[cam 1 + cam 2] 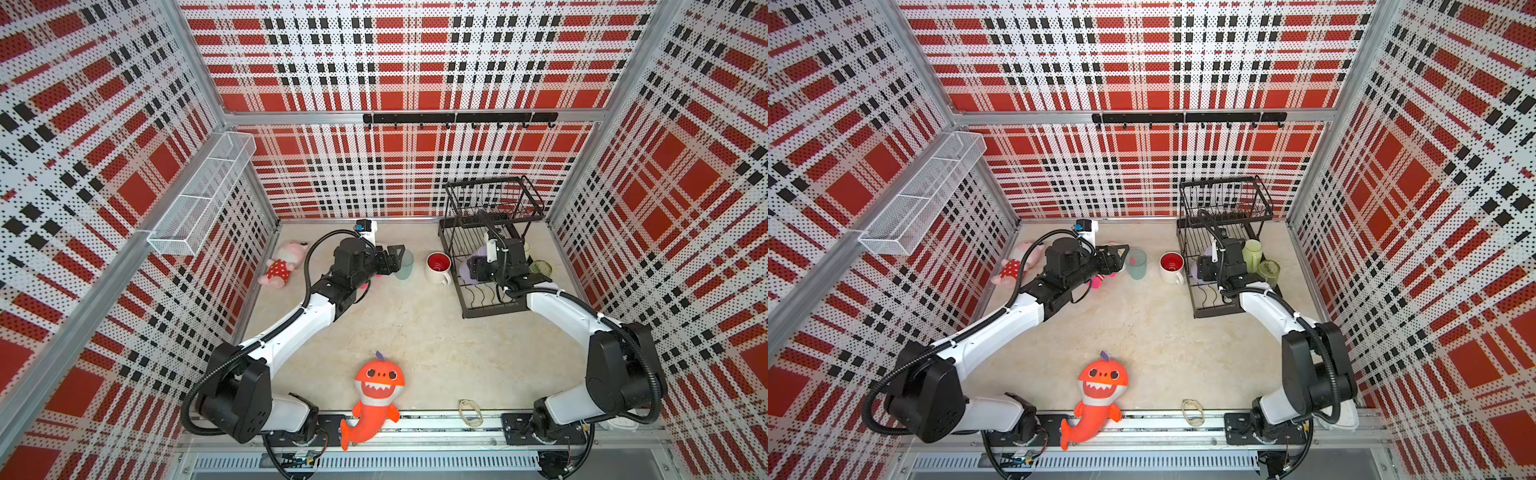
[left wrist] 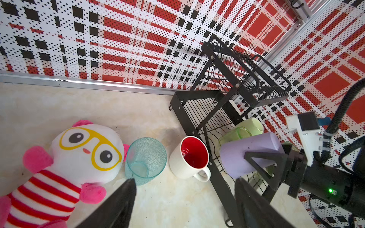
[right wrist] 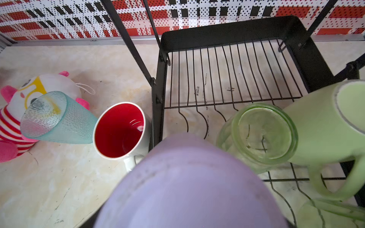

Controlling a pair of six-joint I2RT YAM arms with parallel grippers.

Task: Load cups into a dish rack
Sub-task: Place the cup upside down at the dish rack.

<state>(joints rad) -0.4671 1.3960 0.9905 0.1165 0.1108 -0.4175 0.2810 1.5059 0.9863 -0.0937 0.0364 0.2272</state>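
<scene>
A robotics lab test cell: plaid perforated walls (image 1: 415,62), aluminium framing (image 1: 291,118), two arms (image 1: 286,328) mounted on a rail (image 1: 436,422).

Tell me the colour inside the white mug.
Glossy red, clearest in the right wrist view of the white mug.

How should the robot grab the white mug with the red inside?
Probably by its rim, from straight above, with one pincer finger inside and one outside. The white mug stands upright with its mouth open, so the rim is free. The dish rack is close on one side and the teal cup stands on the other, so a sideways reach looks cramped.
</scene>
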